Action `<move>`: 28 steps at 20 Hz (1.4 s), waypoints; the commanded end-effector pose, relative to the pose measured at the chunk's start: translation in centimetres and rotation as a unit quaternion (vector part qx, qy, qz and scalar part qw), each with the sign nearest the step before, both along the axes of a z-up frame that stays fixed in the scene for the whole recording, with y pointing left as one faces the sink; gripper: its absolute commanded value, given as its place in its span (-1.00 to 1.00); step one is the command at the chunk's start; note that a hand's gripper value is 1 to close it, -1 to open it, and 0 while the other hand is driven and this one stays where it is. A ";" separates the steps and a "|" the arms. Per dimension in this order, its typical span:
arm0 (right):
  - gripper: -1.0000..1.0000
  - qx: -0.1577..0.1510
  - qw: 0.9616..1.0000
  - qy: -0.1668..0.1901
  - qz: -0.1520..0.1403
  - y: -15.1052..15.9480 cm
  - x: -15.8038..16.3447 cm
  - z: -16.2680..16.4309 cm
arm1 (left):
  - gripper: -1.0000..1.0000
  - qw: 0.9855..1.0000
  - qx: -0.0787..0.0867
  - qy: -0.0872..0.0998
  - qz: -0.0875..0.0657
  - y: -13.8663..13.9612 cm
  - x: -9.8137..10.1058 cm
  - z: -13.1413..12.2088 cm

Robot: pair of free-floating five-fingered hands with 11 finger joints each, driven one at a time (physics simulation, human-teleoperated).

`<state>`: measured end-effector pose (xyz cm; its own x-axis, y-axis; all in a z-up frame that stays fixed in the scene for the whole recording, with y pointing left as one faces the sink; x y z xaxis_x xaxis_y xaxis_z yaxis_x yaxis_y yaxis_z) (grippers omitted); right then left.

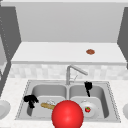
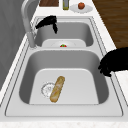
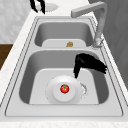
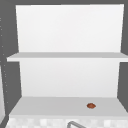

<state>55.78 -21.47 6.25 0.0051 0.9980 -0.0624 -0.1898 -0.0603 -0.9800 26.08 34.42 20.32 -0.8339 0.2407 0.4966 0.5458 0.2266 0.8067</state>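
Room: a simulated kitchen is showing a white table point(image 1: 15, 87) carrying a steel double sink point(image 1: 67, 83), with a tall faucet point(image 1: 72, 71) at its back edge and a white shelf point(image 1: 50, 53) above holding a small brown thing point(image 1: 90, 51).
Left robot hand: the left robot hand point(image 1: 30, 99) is hovering over the left basin's outer edge, fingers curling downward and holding nothing; it is nearest the bread loaf point(image 2: 57, 88).
Right robot hand: the right robot hand point(image 1: 88, 87) is hanging in the right basin near the faucet, fingers pointing toward the back wall, only the thumb pointing down.
Bread loaf: it is lying on the left basin's floor, its middle beside the drain point(image 2: 47, 88); it is probably light, crusty and a little crushable, best taken around its middle.
Plate: it is sitting on the right basin's floor, carrying a small tomato point(image 3: 64, 88), likely smooth and prone to rolling.
Hard to make out: a red ball point(image 1: 67, 114) is blocking the sink's front edge, and the shelf item's identity is unclear.
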 end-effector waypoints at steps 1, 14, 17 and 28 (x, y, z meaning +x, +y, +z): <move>-1.00 0.015 0.999 0.046 -0.001 -0.6 -0.4 0.0 | 0.00 1.000 0.000 0.000 0.000 0.0 0.0 0.0; -1.00 0.014 0.992 0.122 -0.004 -2.3 -0.9 1.5 | 0.00 1.000 0.000 0.000 0.000 0.0 0.0 0.0; -1.00 0.004 0.993 0.115 -0.006 -2.0 -0.9 1.2 | 0.00 1.000 0.000 0.000 0.000 0.0 0.0 0.0; -1.00 0.015 0.994 0.104 -0.005 -3.5 -2.4 1.4 | 0.00 1.000 0.000 0.000 0.000 0.0 0.0 0.0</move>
